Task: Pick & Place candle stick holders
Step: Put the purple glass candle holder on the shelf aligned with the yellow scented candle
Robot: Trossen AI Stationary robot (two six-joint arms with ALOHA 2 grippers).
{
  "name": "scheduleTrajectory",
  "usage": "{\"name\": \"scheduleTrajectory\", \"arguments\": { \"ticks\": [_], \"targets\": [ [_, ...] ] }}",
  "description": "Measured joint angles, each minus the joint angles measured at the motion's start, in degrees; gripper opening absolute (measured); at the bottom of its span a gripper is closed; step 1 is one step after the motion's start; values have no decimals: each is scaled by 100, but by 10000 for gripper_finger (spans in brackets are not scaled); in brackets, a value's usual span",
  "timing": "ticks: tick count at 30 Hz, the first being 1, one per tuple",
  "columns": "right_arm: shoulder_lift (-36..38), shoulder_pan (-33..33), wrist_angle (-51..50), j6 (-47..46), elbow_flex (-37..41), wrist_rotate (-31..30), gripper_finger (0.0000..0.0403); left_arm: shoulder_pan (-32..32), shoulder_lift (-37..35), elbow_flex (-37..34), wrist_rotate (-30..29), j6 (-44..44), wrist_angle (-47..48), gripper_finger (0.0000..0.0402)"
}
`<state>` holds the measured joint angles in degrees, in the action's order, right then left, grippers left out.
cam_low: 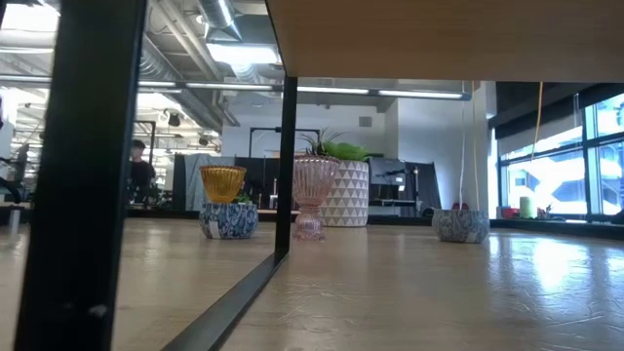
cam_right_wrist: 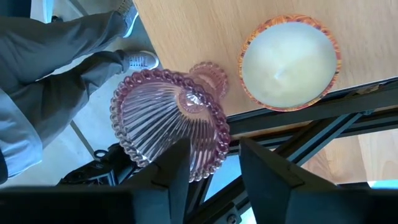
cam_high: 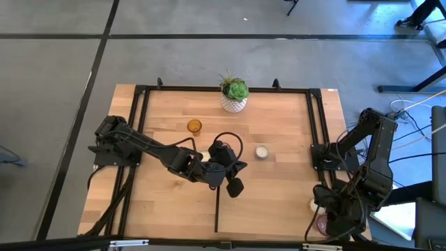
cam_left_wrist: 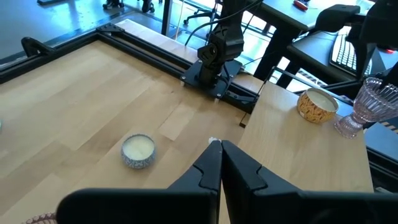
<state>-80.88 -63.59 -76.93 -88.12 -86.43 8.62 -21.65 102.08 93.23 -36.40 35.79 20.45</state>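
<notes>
My left gripper is shut and empty over the table's middle, near the front. A cream candle in a blue-patterned cup stands beyond it. An amber glass holder stands at the back left. A mauve ribbed glass holder stands in front of the pot. My right gripper is open at the front right corner, above a second mauve holder. That holder stands beside a cream candle in an orange-patterned cup. My right gripper comes from above at the mauve holder. One finger shows in front of the beaded rim and the other stands off to its side. I cannot tell whether either touches it.
A white patterned pot with a green plant stands at the back middle. A black bar runs from the table's middle to the front edge. Black frame rails line both sides. A person's legs show beside the table's front right corner.
</notes>
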Motion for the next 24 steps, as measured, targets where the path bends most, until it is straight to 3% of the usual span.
{"name": "scheduleTrajectory", "arguments": {
  "ticks": [24],
  "targets": [
    [0, 25, -284, 24, -121, -250, 175, 0, 0, -2, 4, 0, 77, 3]
  ]
}}
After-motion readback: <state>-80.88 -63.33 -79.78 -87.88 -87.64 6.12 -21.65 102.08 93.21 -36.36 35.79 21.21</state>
